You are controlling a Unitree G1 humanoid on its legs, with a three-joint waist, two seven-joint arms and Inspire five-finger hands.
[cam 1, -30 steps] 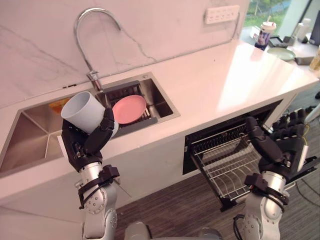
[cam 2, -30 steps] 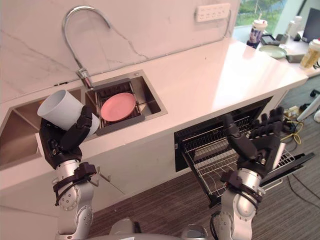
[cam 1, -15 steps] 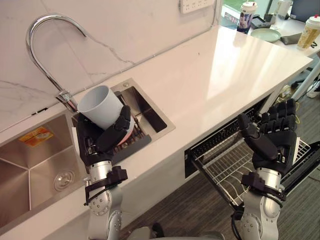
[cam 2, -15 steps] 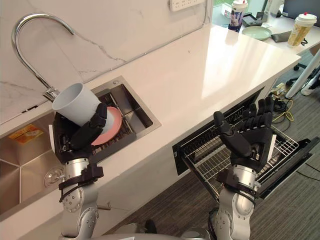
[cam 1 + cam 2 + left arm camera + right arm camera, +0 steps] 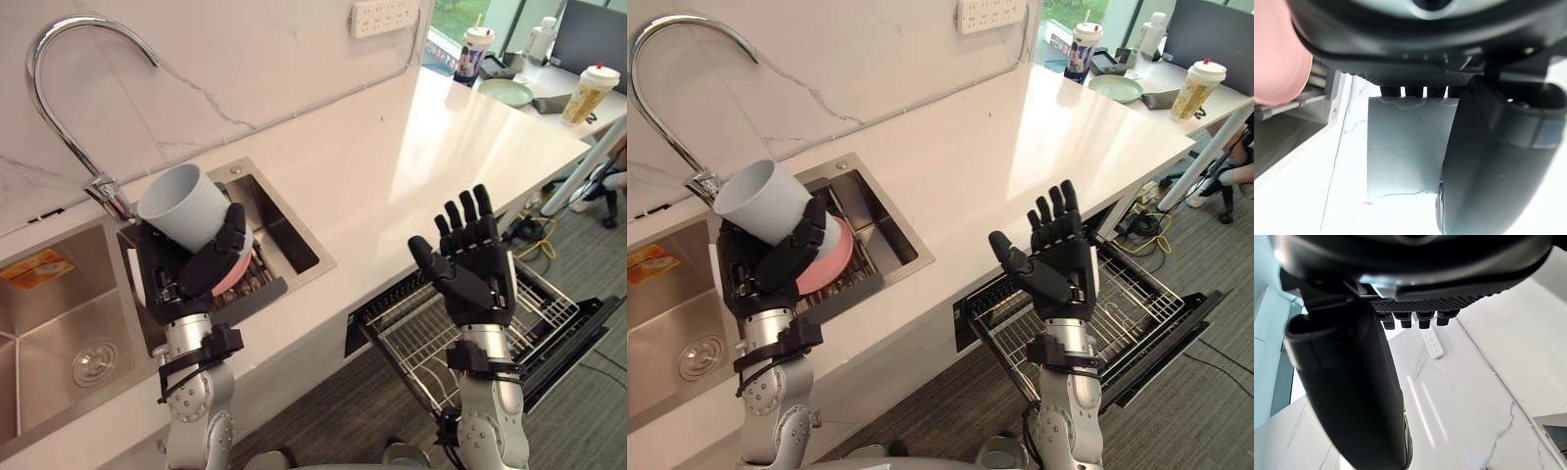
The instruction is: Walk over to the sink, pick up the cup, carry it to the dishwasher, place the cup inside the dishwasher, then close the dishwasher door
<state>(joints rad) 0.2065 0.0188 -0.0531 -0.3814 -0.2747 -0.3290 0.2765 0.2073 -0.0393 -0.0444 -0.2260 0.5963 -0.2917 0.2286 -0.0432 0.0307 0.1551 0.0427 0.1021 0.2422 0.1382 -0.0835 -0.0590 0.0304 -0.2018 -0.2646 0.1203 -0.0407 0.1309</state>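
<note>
Grip first: my left robot hand (image 5: 174, 286) is curling round the lower wall of the cup (image 5: 183, 204), thumb across the front and fingers behind, so I am grasping it by the body (I can see no handle on it). The cup is riding tilted, mouth pointing up and back toward the faucet (image 5: 54, 59). It is raised above the sink (image 5: 59, 318) and the pink plate (image 5: 833, 259) lying on the dark rack in the sink's smaller compartment.

I am judging the cup to be light, stiff and smooth-walled, probably ceramic or hard plastic. That makes it likely to slip from a slack hold and to chip against wire or steel. Holding it low on the wall is leaving the rim free for setting it down.

My left forearm is standing nearly upright under it. My right robot hand (image 5: 472, 279) is standing raised and released, fingers straight and spread, holding nothing, above the pulled-out dishwasher rack (image 5: 421, 338). Beyond that, the dishwasher door (image 5: 578, 328) is hanging open below the edge of the counter (image 5: 392, 147).
</note>
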